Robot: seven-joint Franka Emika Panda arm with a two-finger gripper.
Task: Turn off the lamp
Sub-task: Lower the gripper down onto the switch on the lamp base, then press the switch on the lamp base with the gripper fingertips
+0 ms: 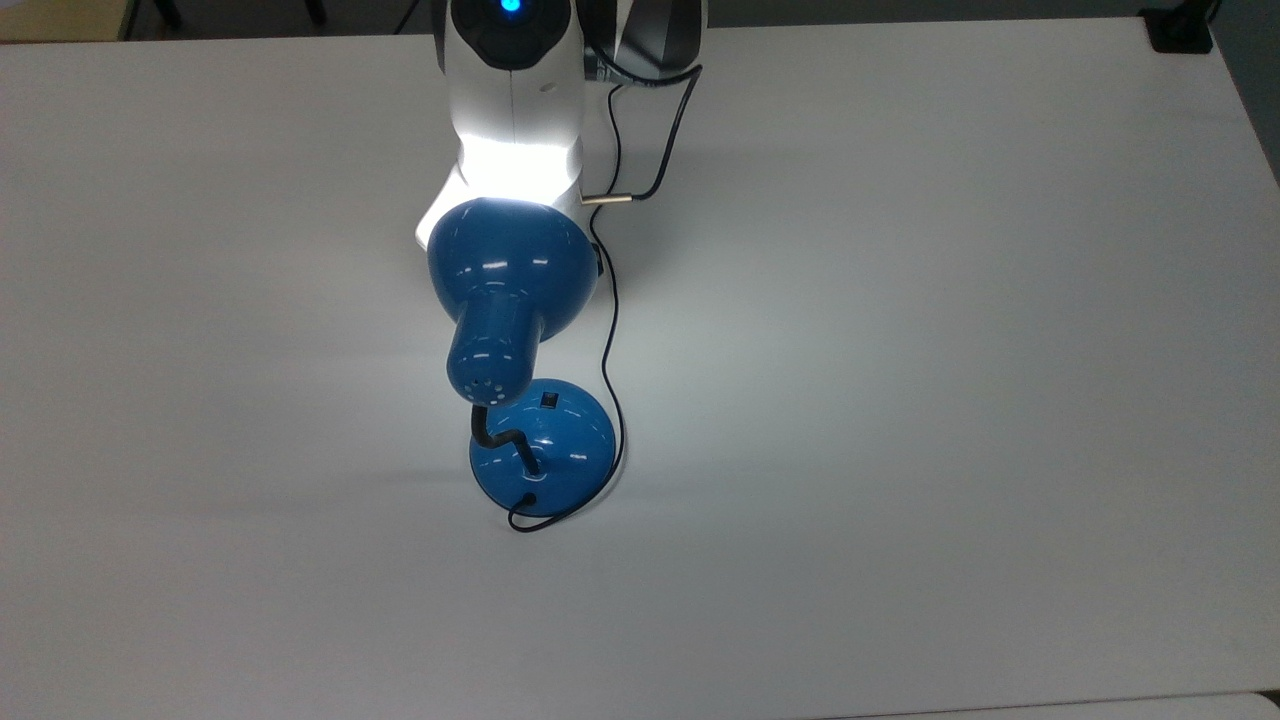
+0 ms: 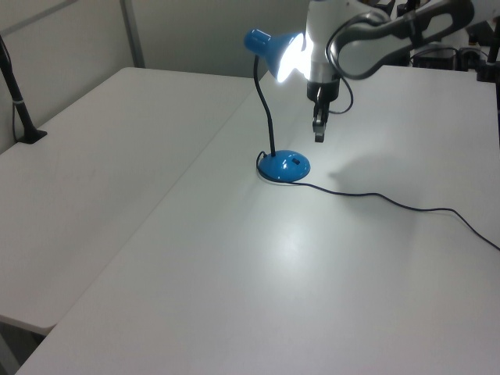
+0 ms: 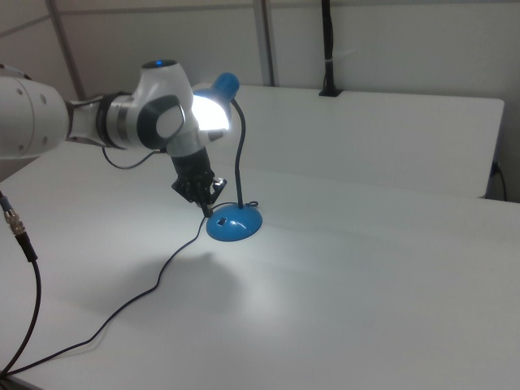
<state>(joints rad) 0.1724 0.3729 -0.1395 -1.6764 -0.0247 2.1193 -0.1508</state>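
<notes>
The white Panda arm [image 2: 367, 35] reaches in from the left view's upper right, its last link bending down so that the wrist points at the table. In the right view the same white and grey arm [image 3: 97, 122] comes from the right view's left, with a blue light glowing on top of its rounded wrist housing. The black two-finger gripper [image 2: 319, 134] hangs below the wrist, fingers pointing downward and held clear above the surface; in the right view the gripper [image 3: 208, 205] tilts slightly toward the right view's right.
</notes>
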